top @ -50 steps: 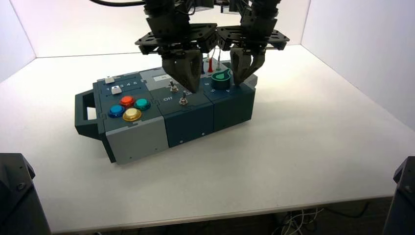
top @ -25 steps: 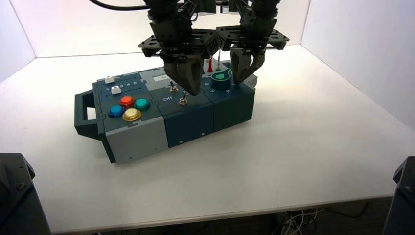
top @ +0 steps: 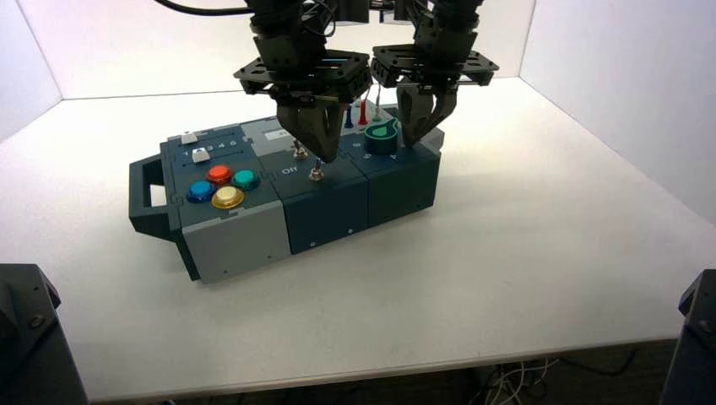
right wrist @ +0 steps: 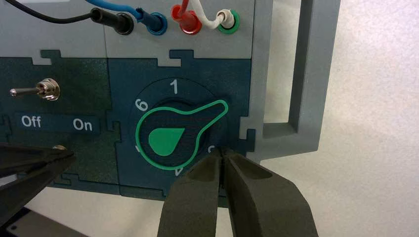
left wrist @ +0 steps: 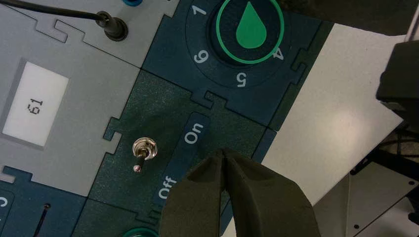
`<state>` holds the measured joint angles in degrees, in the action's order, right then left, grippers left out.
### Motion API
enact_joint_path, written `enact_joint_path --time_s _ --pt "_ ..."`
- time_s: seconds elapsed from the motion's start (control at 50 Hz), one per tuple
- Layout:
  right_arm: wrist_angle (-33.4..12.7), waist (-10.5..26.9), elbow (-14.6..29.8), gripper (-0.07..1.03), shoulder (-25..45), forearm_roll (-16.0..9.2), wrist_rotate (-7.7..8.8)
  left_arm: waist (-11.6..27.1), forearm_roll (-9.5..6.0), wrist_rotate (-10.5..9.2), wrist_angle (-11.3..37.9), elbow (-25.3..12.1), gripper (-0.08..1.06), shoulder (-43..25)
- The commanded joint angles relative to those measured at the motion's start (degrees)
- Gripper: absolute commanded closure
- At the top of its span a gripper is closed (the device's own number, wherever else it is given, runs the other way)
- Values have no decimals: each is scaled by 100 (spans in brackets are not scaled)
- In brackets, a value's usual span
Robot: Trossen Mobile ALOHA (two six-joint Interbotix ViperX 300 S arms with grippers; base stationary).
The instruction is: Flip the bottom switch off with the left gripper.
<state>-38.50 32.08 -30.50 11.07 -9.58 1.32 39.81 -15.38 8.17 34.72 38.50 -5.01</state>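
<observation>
Right, my left tool (top: pixel 326 158), fingertips pressed together, hovers just by the bottom switch (top: pixel 317 174), near the box's six o'clock edge. Upper switch (left wrist: pixel 145 148) points to Off, toward nine o'clock in the high view. My right tool (top: pixel 410 143), pressed together, waits at the green-outlined knob (top: pixel 381 137), box's two o'clock.

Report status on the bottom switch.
Left gripper shut, close above the bottom switch. Right gripper shut, idle at the green-marked knob. Left gripper's fingers hide the bottom switch in its own wrist view.
</observation>
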Motion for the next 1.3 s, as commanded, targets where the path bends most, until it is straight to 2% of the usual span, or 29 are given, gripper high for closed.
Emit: enact_joint_path --time_s 0.02,0.4,0.5,0.58,0.7,1.0,1.12,1.16,1.3 --pt "-44 18 0 99 18 18 9 -18 18 9 -9 -35 100 141" --pt "-53 18 44 99 62 18 9 -9 18 -35 114 141 100 316" --pt "-62 18 44 99 88 18 9 -9 18 -79 255 519 100 589" --pt "-53 18 44 99 114 18 9 -18 18 -229 185 888 100 914" --pt "-53 18 114 99 193 18 18 -26 9 -334 53 1195 100 1292" --pt "-79 26 211 99 334 -9 9 -114 18 -360 44 1011 100 1811" --pt "-79 26 193 99 290 0 18 -114 18 -439 97 993 101 2083" --pt "-79 26 220 99 220 0 18 -123 18 -475 88 949 100 2496" --pt "-79 26 299 99 -18 9 26 -264 18 -475 18 888 100 3261"
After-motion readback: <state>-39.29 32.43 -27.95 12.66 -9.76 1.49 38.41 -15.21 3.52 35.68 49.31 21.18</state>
